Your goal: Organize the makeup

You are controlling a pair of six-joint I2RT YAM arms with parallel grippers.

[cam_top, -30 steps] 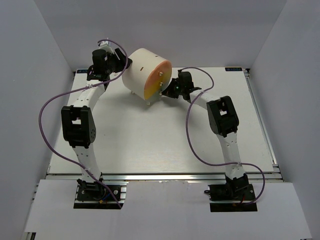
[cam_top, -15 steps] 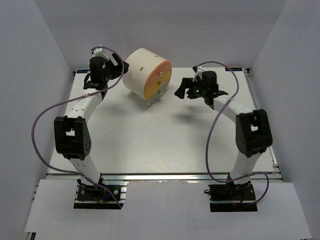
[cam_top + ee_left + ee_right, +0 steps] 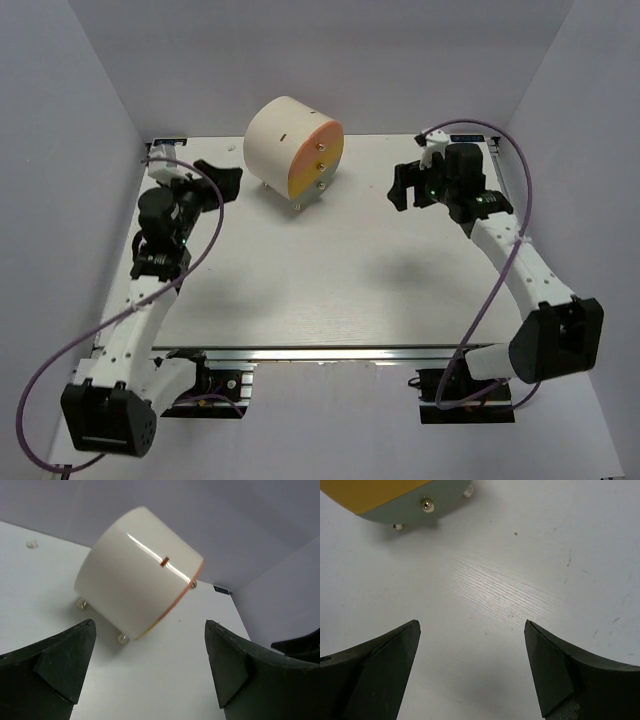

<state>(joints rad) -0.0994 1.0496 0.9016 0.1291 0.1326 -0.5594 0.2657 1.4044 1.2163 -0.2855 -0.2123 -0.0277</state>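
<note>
I'm on the box (image 3: 293, 150), the cream drum with the orange front, at the far side of the table (image 3: 330, 270). My left gripper (image 3: 218, 177) hangs to the left of the box and clear of it, jaws spread wide with nothing between them. Its wrist camera gives me the box's cream side, a small orange slot (image 3: 164, 560) on top and little round feet (image 3: 121, 638) underneath.

My right gripper (image 3: 399, 187) sits to the right of the box, also clear of it, jaws released and empty. That wrist camera catches only the lower edge of the box, cut off at the top left corner: a slice of yellow face and one shiny knob (image 3: 425, 504).

The makeup I cannot find. No view shows me a brush, stick or sponge, so I cannot tell where it lies. In the left wrist view, a dark shape past the box is cut off at the right rim, and I can't make it out.
</note>
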